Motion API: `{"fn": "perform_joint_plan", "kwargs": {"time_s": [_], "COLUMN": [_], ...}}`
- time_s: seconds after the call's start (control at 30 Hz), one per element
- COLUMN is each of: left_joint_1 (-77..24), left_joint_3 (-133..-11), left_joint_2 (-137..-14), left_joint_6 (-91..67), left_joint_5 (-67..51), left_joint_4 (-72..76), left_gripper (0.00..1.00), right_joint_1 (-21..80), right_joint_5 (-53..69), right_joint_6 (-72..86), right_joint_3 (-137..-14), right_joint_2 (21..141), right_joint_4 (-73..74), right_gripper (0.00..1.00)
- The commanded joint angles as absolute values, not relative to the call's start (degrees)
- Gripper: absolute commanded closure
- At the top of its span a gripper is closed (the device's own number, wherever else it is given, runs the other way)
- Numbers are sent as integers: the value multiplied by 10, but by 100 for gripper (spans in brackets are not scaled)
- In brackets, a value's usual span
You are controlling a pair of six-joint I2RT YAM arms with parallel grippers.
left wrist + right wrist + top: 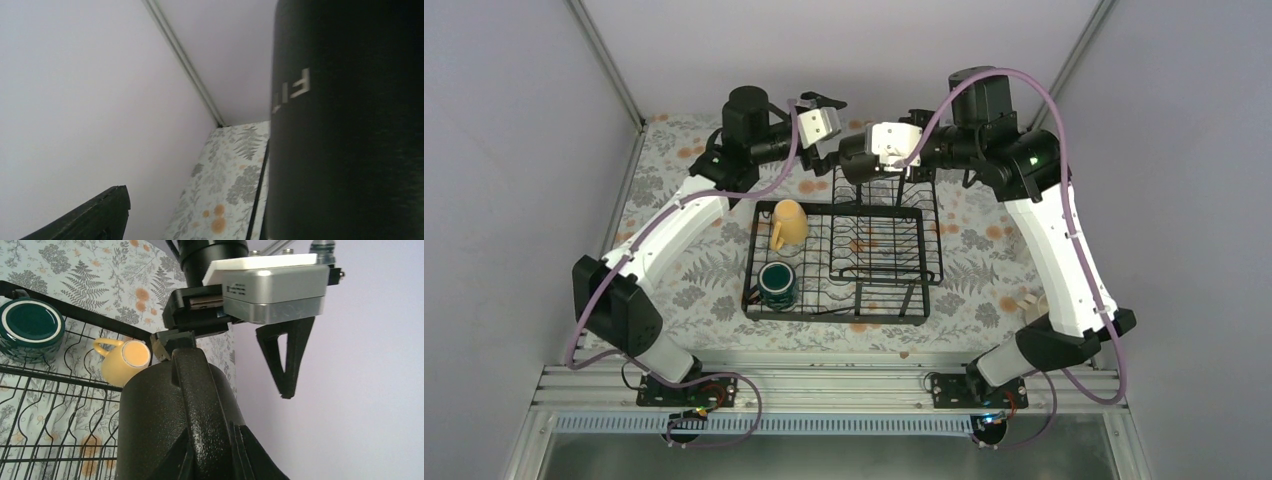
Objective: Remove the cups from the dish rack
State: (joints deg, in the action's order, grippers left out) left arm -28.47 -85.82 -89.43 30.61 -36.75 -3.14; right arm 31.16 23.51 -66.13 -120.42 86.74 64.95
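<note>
Floral table (692, 282) carries black wire dish rack (839, 316).

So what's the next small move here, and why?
Probably close the left gripper on the black mug. The right gripper is clamped on the mug's handle, holding it above the far end of the dish rack. The left gripper's jaws stand open right at the mug's body, which fills the left wrist view. That looks like a handover awaiting a grasp.
</note>
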Motion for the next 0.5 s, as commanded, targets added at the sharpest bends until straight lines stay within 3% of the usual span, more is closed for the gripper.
{"fn": "perform_joint_plan", "kwargs": {"time_s": [0.0,0.13,0.17,0.2,0.23,0.47], "left_joint_1": [-292,-292,-292,-292,-292,-292], "left_joint_3": [-886,-899,-901,-903,-903,-916], "left_joint_2": [-901,-901,-902,-901,-901,-905], "left_joint_6": [255,233,224,216,204,181], "left_joint_5": [-443,-474,-484,-493,-499,-530], "left_joint_4": [-23,-38,-36,-34,-29,-38], "left_gripper": [16,30,37,54,64,67], "right_joint_1": [292,277,274,273,272,262], "right_joint_5": [281,294,294,293,290,293], "right_joint_6": [-633,-620,-619,-619,-622,-603], "right_joint_3": [-1215,-1206,-1194,-1183,-1175,-1113], "right_joint_2": [875,874,871,870,872,867], "right_joint_4": [578,558,550,542,541,470], "right_gripper": [96,96,96,96,96,96]}}
